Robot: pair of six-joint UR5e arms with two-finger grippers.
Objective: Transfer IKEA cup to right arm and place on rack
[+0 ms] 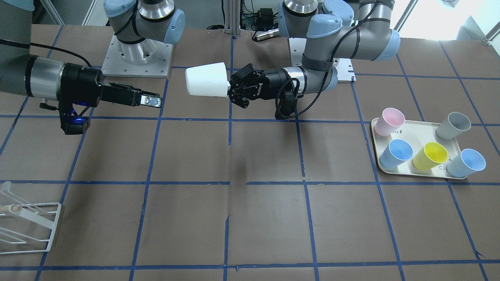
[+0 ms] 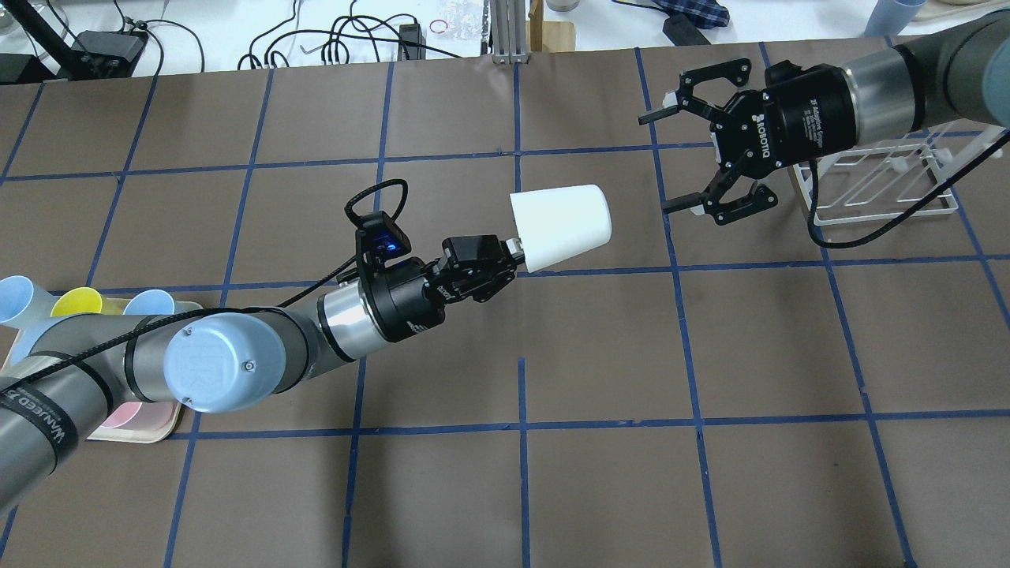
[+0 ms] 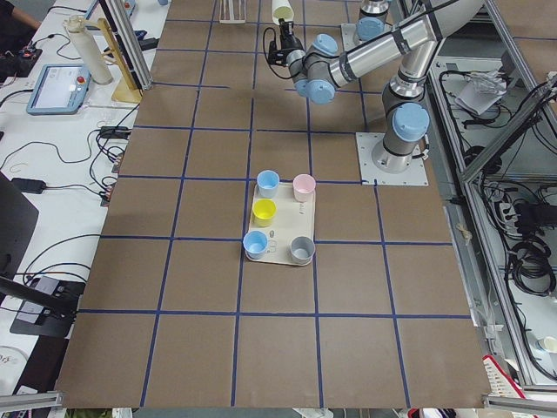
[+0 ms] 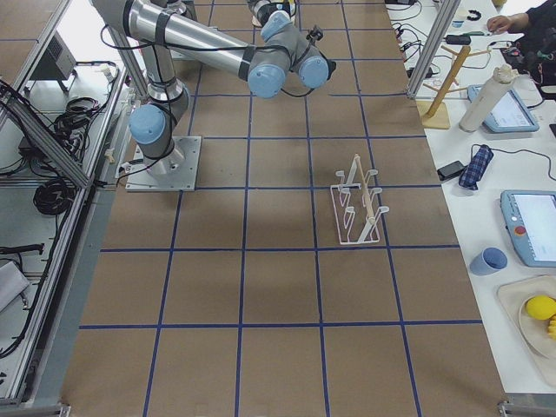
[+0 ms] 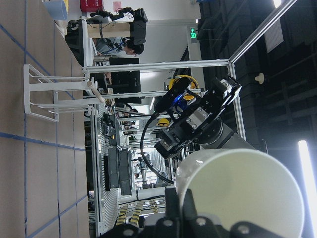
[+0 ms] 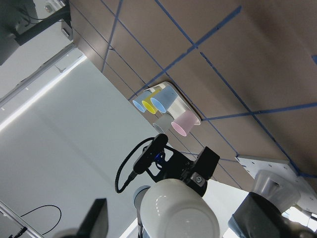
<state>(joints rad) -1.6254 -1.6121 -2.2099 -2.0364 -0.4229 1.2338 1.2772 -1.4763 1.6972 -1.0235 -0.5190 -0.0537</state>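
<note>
Front-facing view: left gripper [image 1: 231,90] is clamped on the cup's [image 1: 207,80] rim and holds it sideways in the air over the worktop's middle, nearer the robot's edge. Rack [image 1: 27,225] stands at the far right corner. Overhead view: right gripper [image 2: 660,162] jaws are spread wide, clear of the cup, facing its base.

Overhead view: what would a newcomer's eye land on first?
A white cup held sideways above the middle of the table by the left gripper. Facing it, with a gap between, the right gripper hangs wide open. A tray of coloured cups sits at the table's left end.
</note>
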